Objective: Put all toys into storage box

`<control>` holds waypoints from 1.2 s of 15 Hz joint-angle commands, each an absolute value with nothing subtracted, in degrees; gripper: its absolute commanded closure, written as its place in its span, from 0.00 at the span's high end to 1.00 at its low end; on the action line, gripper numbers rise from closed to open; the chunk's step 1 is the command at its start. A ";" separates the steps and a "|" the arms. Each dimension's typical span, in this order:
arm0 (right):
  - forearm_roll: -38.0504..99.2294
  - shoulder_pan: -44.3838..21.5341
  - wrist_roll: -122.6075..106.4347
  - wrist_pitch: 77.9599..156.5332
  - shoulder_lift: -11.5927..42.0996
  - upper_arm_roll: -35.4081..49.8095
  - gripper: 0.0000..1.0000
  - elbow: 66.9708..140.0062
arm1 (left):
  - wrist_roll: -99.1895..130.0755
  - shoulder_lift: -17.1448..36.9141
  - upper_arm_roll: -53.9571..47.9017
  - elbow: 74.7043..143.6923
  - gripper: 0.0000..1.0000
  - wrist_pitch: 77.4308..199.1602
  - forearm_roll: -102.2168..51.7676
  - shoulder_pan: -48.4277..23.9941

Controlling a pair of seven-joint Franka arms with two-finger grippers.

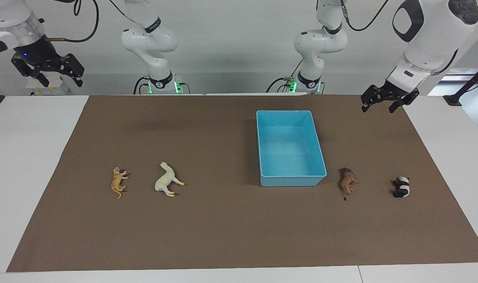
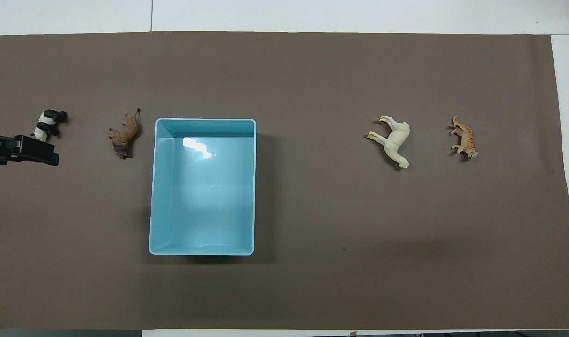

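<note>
Toys lie flat, none boxed: with the left gripper spread wide and empty, lower squarely over the panda, near that arm's end; storage box sits mid-table.

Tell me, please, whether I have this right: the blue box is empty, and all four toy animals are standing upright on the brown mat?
Not quite. The blue box is empty, but the tiger, horse, brown animal and panda all lie on their sides on the mat, as the facing view shows.
</note>
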State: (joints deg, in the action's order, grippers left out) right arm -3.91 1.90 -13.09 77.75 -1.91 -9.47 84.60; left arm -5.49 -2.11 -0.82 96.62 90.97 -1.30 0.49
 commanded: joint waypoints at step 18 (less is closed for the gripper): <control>-3.78 1.58 -10.73 97.18 -3.36 -8.09 1.00 102.55 | -5.63 -3.78 -1.32 98.26 1.00 91.23 -1.85 0.09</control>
